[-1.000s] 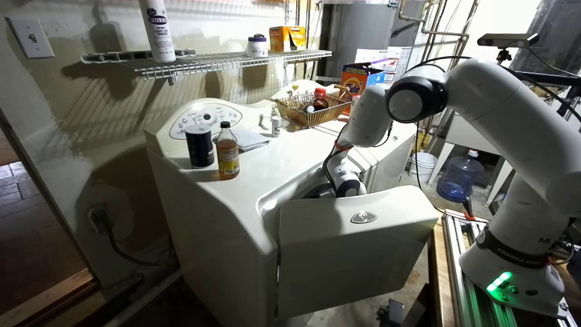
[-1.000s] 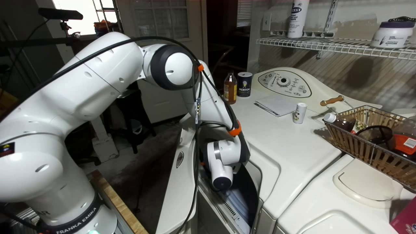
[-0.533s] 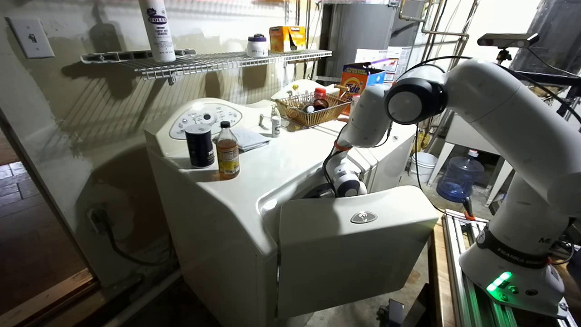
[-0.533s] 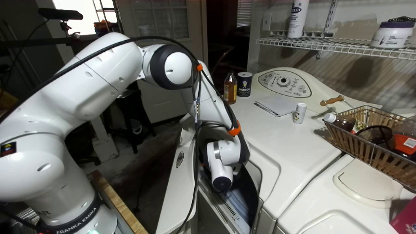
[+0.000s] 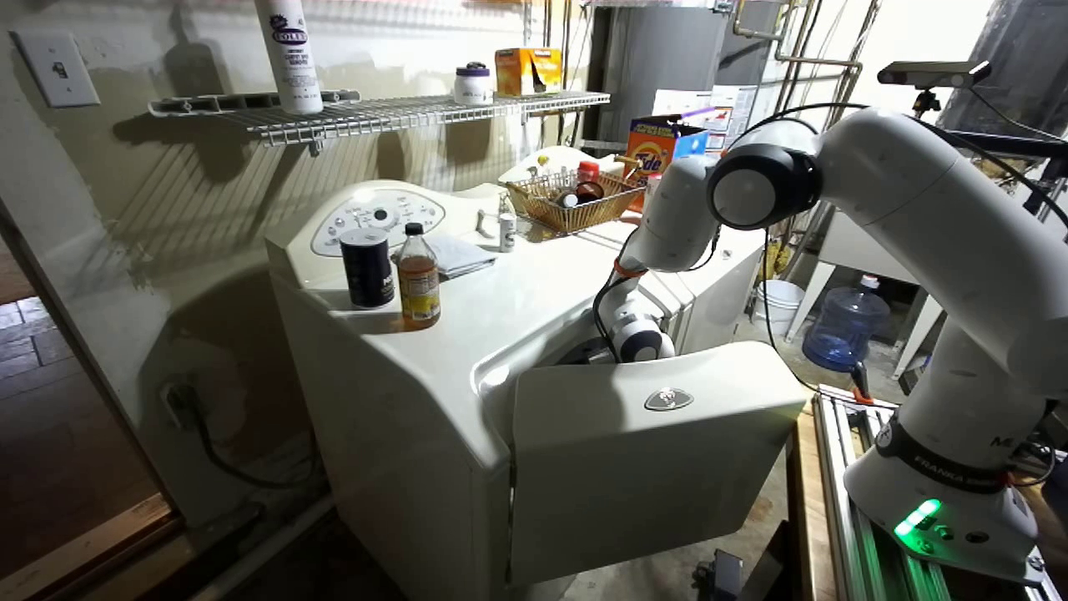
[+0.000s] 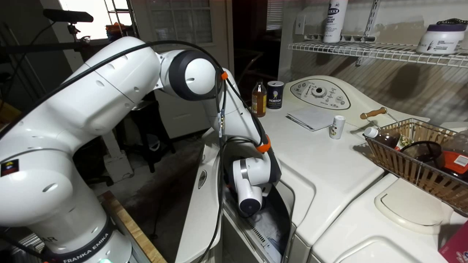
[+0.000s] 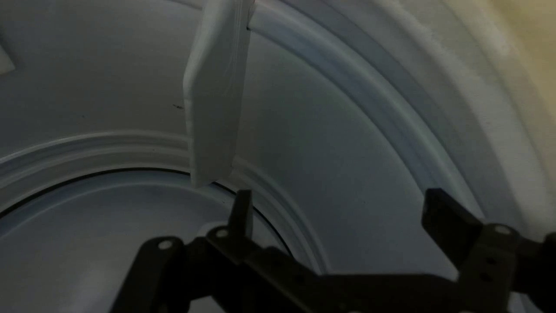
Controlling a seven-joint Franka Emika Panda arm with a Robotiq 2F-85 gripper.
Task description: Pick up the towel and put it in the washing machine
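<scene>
The washing machine (image 5: 417,401) stands with its door (image 5: 651,467) swung open, and my arm reaches down into the opening. Low inside that opening, a pale crumpled cloth that looks like the towel (image 6: 270,220) shows below my wrist in an exterior view. In the wrist view my gripper (image 7: 341,195) is open, its dark fingers (image 7: 241,213) wide apart with nothing between them. Beyond them is the grey drum wall (image 7: 347,161) with a raised fin (image 7: 215,95). The towel is out of the wrist view. The door and arm mostly hide my gripper in both exterior views.
On the machine top stand a dark salt canister (image 5: 367,269), an amber bottle (image 5: 419,284), a flat folded pale item (image 6: 310,117), a small white shaker (image 6: 337,127) and a wicker basket (image 6: 420,164). A wire shelf (image 5: 434,117) hangs above. Black cable (image 6: 220,175) drapes past the door edge.
My gripper has opened. The pale cloth now shows low in the machine's opening, where bluish drum wall was visible before. The arm has hardly moved.
</scene>
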